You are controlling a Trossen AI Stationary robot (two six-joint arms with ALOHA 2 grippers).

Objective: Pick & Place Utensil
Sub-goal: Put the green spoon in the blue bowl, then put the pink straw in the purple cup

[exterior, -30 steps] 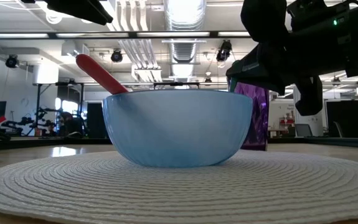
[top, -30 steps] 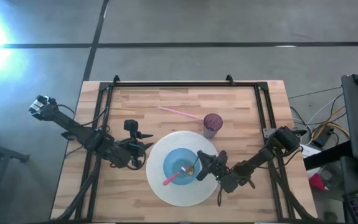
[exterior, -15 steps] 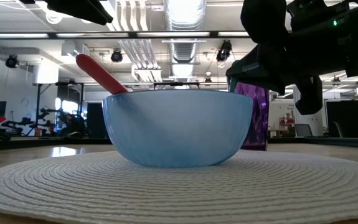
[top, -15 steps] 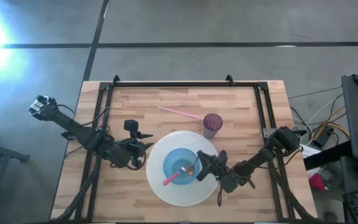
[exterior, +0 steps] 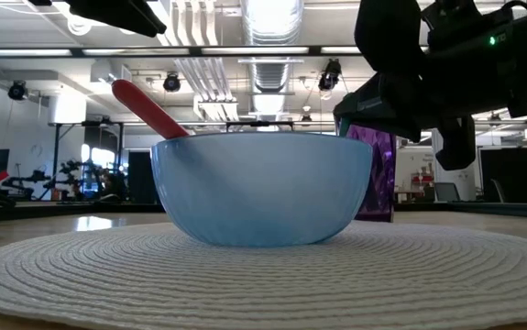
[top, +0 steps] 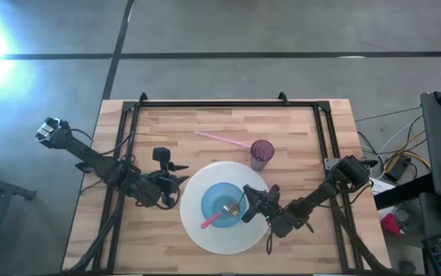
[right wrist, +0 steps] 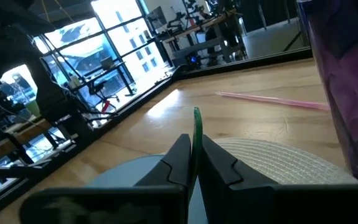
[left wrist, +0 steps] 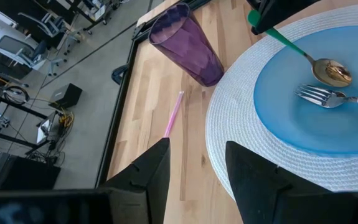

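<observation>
Placing looks nearly done: the green-handled spoon (left wrist: pixel 309 57) already has its gold bowl resting inside the blue bowl (top: pixel 224 208), but the right gripper (top: pixel 252 201) has its fingers pinched on the handle's end, so release and retreat are left, as I judge it. Spoon: thin green handle, shiny gold head, lying just beside a fork (left wrist: pixel 328 97) with a pink-red handle that leans out over the bowl's rim toward the bench's near-left. Right wrist view shows the green handle (right wrist: pixel 197 134) standing up between the two dark fingers, clamped tight. Blue bowl sits centred on a round woven placemat (top: pixel 201 234). Left gripper (top: pixel 176 182) waits just off the placemat's left edge, fingers spread, holding nothing. Purple cup (top: pixel 262 153) stands upright beyond the placemat, and a pink straw (top: pixel 222 139) lies flat on the bench (top: pixel 297 146) near it, apart from both.
</observation>
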